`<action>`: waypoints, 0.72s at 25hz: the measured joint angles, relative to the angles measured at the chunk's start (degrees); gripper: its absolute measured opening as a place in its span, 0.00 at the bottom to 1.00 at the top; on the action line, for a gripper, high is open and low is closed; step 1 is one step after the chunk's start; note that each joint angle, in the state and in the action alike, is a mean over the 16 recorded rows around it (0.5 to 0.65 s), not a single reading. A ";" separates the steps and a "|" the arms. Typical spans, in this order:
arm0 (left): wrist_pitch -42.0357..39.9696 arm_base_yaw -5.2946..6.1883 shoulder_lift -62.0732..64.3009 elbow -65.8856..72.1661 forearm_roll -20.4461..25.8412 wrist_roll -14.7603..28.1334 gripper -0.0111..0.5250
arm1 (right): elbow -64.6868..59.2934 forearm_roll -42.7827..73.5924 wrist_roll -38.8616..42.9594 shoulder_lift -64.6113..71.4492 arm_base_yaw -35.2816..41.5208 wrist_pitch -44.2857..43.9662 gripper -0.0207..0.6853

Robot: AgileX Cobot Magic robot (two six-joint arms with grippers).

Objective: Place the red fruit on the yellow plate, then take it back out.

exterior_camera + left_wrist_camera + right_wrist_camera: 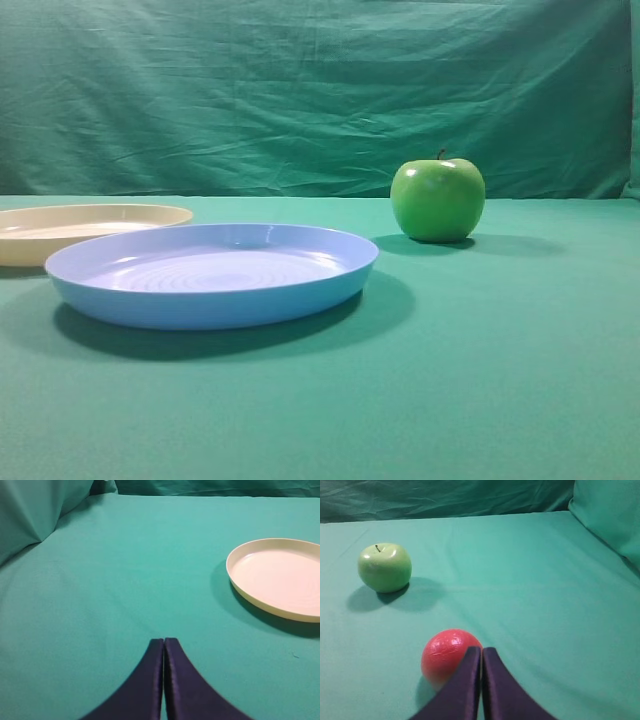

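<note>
Pressing its two dark fingers flat together, the right claw (481,652) holds nothing; the red fruit (447,655) sits on the green cloth (530,590) just beside and partly behind the tips, to their left. The left claw (163,642) is likewise closed and empty over bare cloth. Farther out in the right wrist view, a green apple (385,566) stands well apart from the red fruit. The yellow plate (240,590) lies off to the right in the left wrist view, with nothing on it, and in the high view it sits behind the blue plate (200,305). The fruit looks round and smooth, so a closed claw nudging it would likely send it rolling. Reaching without first opening the fingers is the main risk; picking the blue plate by mistake is another.
</note>
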State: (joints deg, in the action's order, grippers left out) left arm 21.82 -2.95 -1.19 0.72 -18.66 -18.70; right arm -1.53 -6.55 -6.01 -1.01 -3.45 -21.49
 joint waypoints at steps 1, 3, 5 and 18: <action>0.00 0.00 0.00 0.00 0.00 0.00 0.02 | 0.00 0.00 0.02 0.00 0.00 -0.01 0.03; 0.00 0.00 0.00 0.00 0.00 0.00 0.02 | 0.00 0.00 0.06 0.00 0.00 -0.02 0.03; 0.00 0.00 0.00 0.00 0.00 0.00 0.02 | 0.00 0.00 0.07 0.00 0.00 -0.04 0.03; 0.00 0.00 0.00 0.00 0.00 0.00 0.02 | 0.00 0.00 0.12 0.00 0.00 -0.04 0.03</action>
